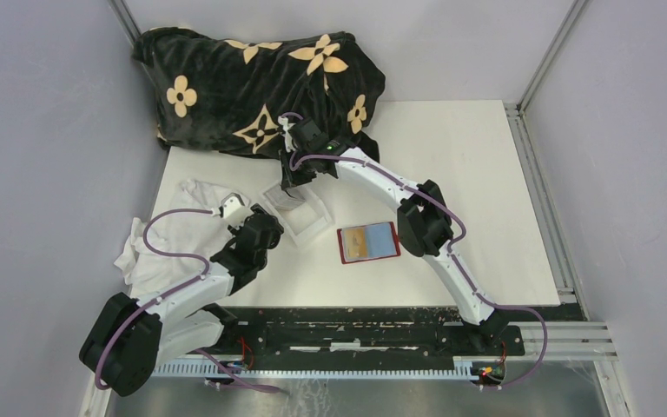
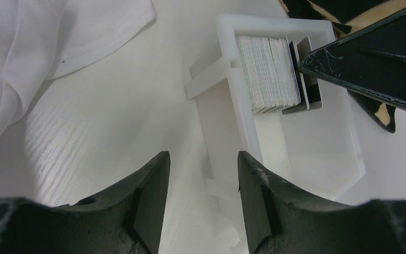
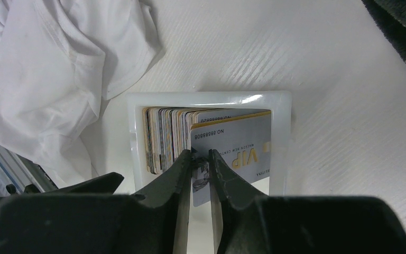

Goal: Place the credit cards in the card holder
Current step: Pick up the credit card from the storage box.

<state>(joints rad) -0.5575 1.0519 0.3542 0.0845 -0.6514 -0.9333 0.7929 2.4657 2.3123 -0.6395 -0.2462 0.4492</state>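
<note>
Surface [image 1: 452,156]: white, and it carries everything here.
Blanket [image 1: 252,78]: black with tan flowers, heaped at the upper left of the top view, just behind the box.
Cloth [image 1: 161,248]: white and crumpled at the left, near the box but not on it.
Box [image 1: 306,221]: clear plastic, at the centre of the top view, with part of its inside empty. It looks light, so it may lift or slide when a card is pulled.
Holder [image 1: 368,242]: red, lying open and flat just right of the box in the top view. Orange and light blue show inside it; I cannot tell whether those are seated cards.
Cards [image 3: 164,137]: stacked on edge in the box, packed toward its left in the right wrist view.
Grey card [image 3: 238,148]: outermost of the stack, marked VIP, in the box and leaning off the rest.
Right claw [image 3: 199,154]: down in the box, closing on the grey card near its lower left with only the tips. The step looks to be drawing this one card out. Lift slowly along the card's own plane so its neighbours do not ride up. Make sure a single card sits between the pads, and clear the rim before swinging right toward the holder.
Left claw [image 2: 202,156]: about half open and holding nothing, hovering just in front of the box. It would serve well pressing the box down during the pull.
</note>
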